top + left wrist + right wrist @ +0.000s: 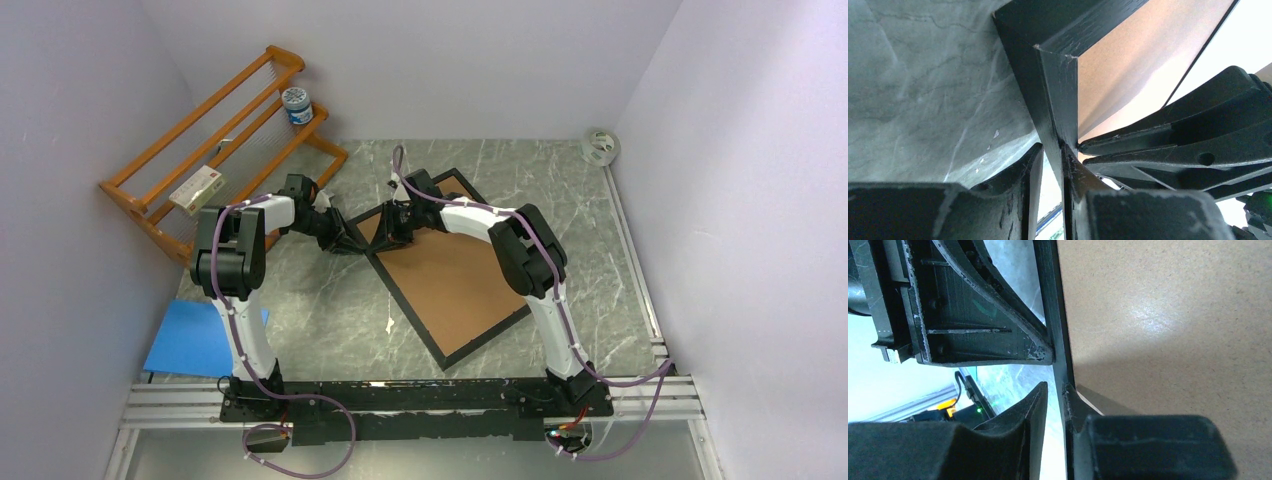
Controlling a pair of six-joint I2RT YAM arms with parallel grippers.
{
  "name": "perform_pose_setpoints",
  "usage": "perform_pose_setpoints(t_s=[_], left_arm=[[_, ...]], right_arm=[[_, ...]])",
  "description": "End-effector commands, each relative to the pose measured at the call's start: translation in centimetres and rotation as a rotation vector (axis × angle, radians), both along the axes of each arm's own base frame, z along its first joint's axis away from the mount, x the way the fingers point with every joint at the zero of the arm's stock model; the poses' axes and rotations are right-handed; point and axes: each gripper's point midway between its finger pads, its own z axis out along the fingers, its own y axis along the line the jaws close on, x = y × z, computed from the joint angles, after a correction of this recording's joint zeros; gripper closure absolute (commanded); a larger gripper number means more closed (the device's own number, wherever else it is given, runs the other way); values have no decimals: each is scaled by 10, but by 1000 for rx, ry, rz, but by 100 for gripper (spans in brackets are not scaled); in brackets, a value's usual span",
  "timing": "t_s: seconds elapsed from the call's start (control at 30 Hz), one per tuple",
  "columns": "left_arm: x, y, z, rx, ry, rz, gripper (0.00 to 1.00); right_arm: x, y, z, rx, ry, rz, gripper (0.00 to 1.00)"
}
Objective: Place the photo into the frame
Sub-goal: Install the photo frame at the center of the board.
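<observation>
At centre of the counter [330,320], the frame [410,310] lay turned corner-on, with a brown backing board [450,285] filling its opening. The photo was not visible in any view; whether it sat beneath the board could not be determined. Both arms met at the frame's 11 o'clock corner. The left end effector [1052,152] was partly open, straddling the black rail: one finger touched it, and a gap showed at the other. The right end effector [1054,389] stood likewise astride the rail, not clamped. Judgement: insertion was unconfirmed; locating the photo or securing the back remained. A blue sheet [195,340] lay at 8 o'clock, an orange rack [200,150] at 10 o'clock.
</observation>
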Motion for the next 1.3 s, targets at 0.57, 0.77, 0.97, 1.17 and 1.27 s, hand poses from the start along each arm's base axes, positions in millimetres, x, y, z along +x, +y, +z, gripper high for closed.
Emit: perform_pose_setpoints(t_s=[0.57,0.77,0.97,1.17,1.27], left_arm=[[-19,20,-42,153,102,5,75],[-9,8,-30,62,49,-1,66],[8,-4,-16,-24,4,1,58],[40,-10,-11,-65,-49,5,58],[56,-15,-5,-98,-91,-8,58]], right_arm=[[15,-87,-88,-397,45,-198,71],[38,-78,-22,-298,-103,-221,68],[32,-73,40,-179,-224,-139,60],[-19,-58,53,-14,-175,68,66],[-52,-50,56,58,-139,182,75]])
